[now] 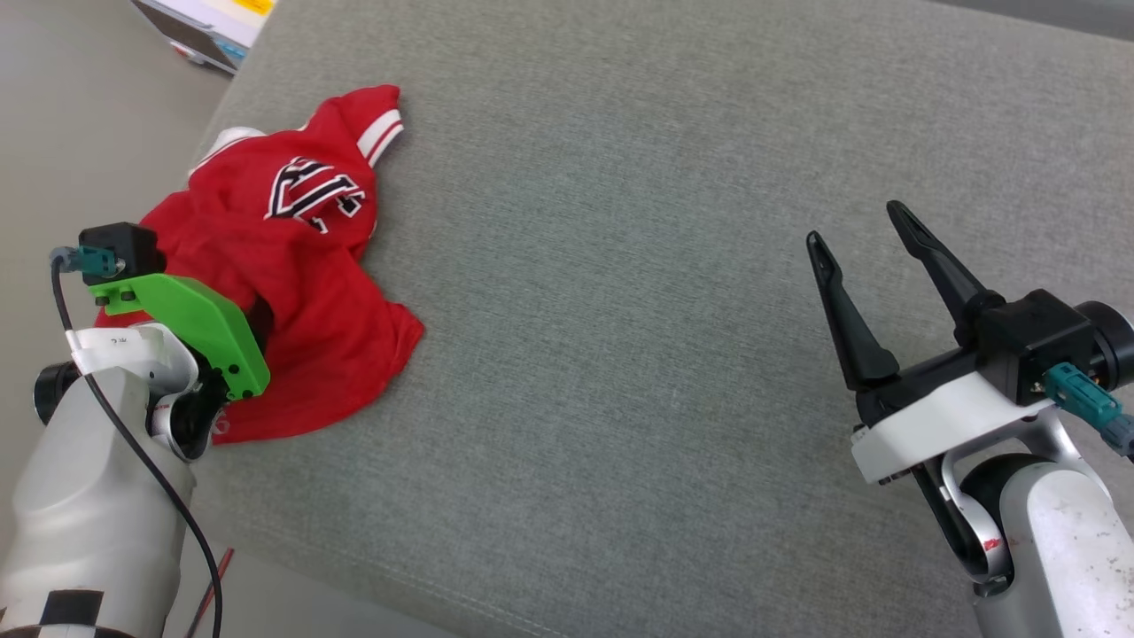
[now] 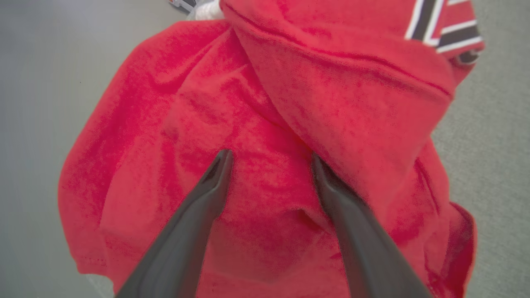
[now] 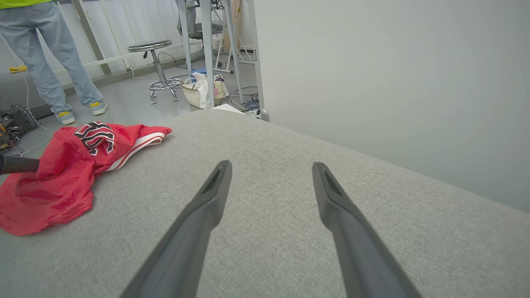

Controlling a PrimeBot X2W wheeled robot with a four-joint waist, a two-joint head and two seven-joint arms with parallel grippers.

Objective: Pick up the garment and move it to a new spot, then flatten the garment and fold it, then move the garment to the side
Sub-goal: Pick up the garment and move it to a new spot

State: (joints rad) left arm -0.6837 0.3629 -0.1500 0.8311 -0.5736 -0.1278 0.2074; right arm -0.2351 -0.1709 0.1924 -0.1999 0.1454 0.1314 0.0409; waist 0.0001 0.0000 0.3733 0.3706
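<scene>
The garment [image 1: 292, 292] is a red jersey with white striped sleeve trim and a black print, lying crumpled at the left edge of the grey cushioned surface [image 1: 638, 292]. Seen close in the left wrist view, the garment [image 2: 269, 124] lies under my left gripper [image 2: 271, 159], whose fingers stand open with their tips on the red cloth. In the head view that gripper's green mount [image 1: 190, 323] sits over the cloth and its fingertips are hidden. My right gripper [image 1: 859, 230] stands open over bare cushion at the right, holding nothing. In the right wrist view, the garment [image 3: 70, 169] lies far left of the right gripper [image 3: 271, 165].
A person's legs in jeans [image 3: 45, 62] stand on the floor beyond the cushion. A stool [image 3: 155, 66], a basket [image 3: 203, 93] and table legs are behind it. A box [image 1: 208, 27] lies on the floor at the top left. The cushion's left edge is beside the garment.
</scene>
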